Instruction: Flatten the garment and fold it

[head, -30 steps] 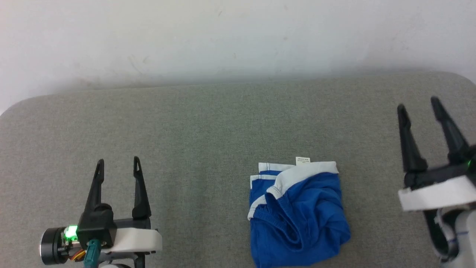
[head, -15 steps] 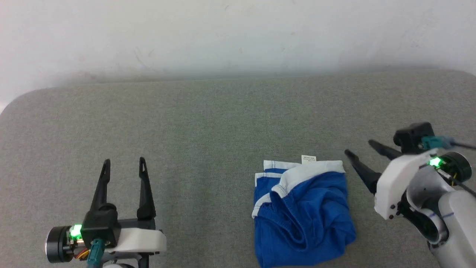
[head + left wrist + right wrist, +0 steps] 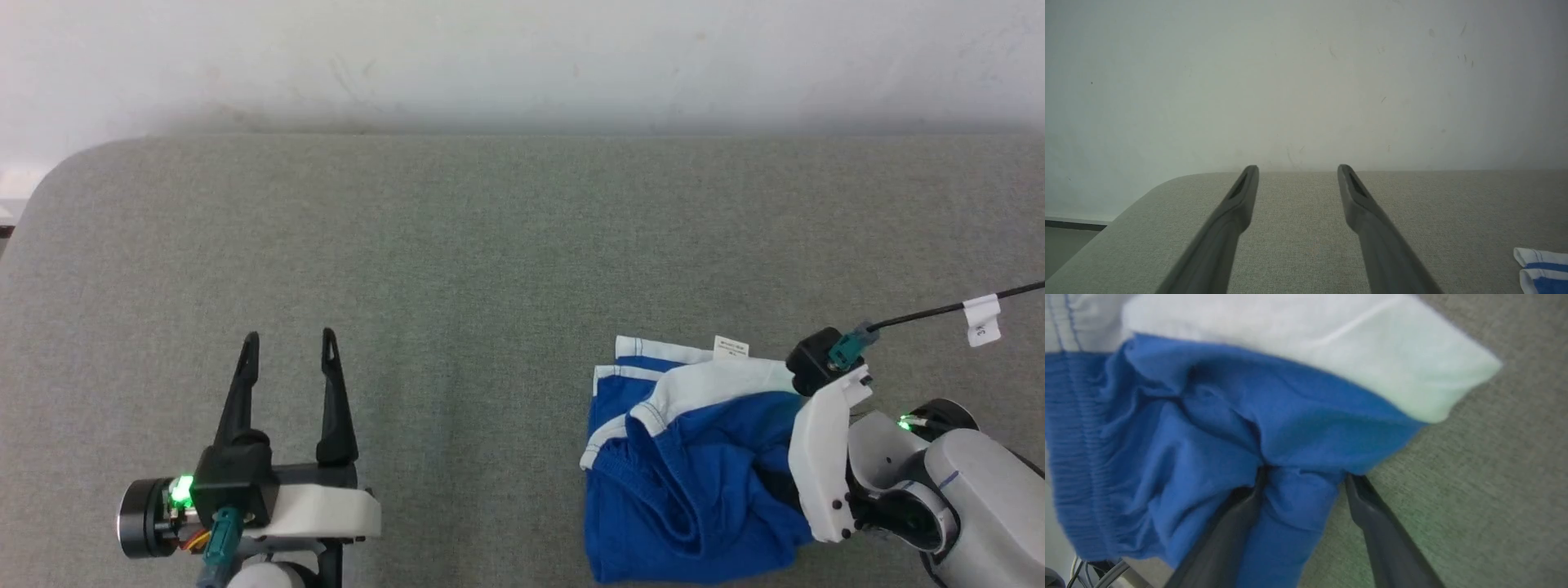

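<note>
The garment (image 3: 686, 474) is a crumpled royal-blue heap with white trim and a small white tag (image 3: 731, 347), lying at the lower right of the grey table. My right arm's white wrist shell (image 3: 823, 457) leans over its right edge. In the right wrist view, my right gripper (image 3: 1306, 475) is open, its two fingers straddling a fold of blue cloth (image 3: 1290, 506) at that edge. My left gripper (image 3: 289, 335) hovers open and empty at the lower left, well apart from the garment. A white-and-blue corner of the garment (image 3: 1541, 271) sits at the lower right of the left wrist view.
The grey padded table (image 3: 490, 245) runs back to a white wall (image 3: 522, 57) and has a rounded left corner (image 3: 57, 171). A black cable with a white label (image 3: 982, 318) trails from my right wrist.
My right gripper has swung in from the right, turned leftward and come down onto the garment's right edge. The head camera has shifted. My left gripper has kept still.
</note>
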{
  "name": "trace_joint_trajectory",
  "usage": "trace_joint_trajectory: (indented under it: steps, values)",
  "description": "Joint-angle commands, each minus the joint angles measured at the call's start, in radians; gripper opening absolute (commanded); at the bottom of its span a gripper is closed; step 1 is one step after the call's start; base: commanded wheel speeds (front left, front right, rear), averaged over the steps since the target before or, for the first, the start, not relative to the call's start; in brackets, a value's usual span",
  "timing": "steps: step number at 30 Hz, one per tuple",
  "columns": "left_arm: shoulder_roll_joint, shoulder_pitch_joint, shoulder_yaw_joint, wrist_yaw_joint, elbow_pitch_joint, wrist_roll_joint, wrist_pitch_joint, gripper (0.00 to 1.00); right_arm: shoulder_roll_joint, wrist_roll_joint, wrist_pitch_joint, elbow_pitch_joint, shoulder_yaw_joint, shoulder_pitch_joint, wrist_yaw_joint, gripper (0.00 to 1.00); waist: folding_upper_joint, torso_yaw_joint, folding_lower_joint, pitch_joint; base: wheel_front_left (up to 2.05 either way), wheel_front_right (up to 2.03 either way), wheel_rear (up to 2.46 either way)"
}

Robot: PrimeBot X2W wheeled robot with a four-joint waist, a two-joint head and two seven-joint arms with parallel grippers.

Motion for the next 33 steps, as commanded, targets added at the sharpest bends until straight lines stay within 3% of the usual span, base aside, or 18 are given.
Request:
trace_joint_trajectory:
  steps: [1, 2, 8, 13, 19, 26, 33]
  values:
    - [-0.002, -0.015, 0.002, -0.003, 0.004, 0.000, -0.005, 1.00, 0.023, 0.008, 0.009, 0.023, 0.044, 0.042, 0.001, 0.73, -0.0001, 0.001, 0.0000, 0.003, 0.00, 0.00, 0.00]
    - [-0.001, -0.011, 0.007, -0.002, 0.003, 0.000, -0.005, 1.00, 0.018, 0.009, -0.017, 0.022, 0.047, 0.035, 0.001, 0.00, -0.0001, -0.005, 0.0000, 0.002, 0.00, 0.00, 0.00]
    - [0.006, 0.003, 0.036, 0.000, -0.003, 0.004, -0.005, 1.00, -0.042, 0.016, -0.115, -0.065, 0.081, -0.045, 0.001, 0.00, -0.0001, -0.081, 0.0000, -0.003, 0.00, 0.00, 0.00]
    - [0.023, 0.018, 0.080, 0.005, -0.049, 0.002, -0.005, 1.00, -0.158, -0.030, -0.141, -0.218, 0.153, -0.129, 0.001, 0.00, -0.0001, -0.210, 0.0000, 0.049, 0.00, 0.00, 0.00]
    - [0.054, 0.001, 0.107, 0.008, -0.118, 0.023, -0.005, 1.00, -0.310, -0.073, -0.157, -0.279, 0.147, -0.219, 0.001, 0.00, -0.0001, -0.343, 0.0000, 0.167, 0.00, 0.00, 0.00]
    - [0.106, -0.065, 0.107, 0.003, -0.169, 0.052, -0.005, 1.00, -0.401, -0.185, -0.235, -0.138, 0.132, -0.348, 0.001, 0.00, -0.0001, -0.421, 0.0000, 0.306, 0.00, 0.00, 0.00]
    - [0.135, -0.120, 0.086, 0.003, -0.199, 0.065, -0.005, 1.00, -0.407, -0.304, -0.329, 0.110, 0.095, -0.470, 0.001, 0.00, -0.0001, -0.420, 0.0000, 0.393, 0.00, 0.00, 0.00]
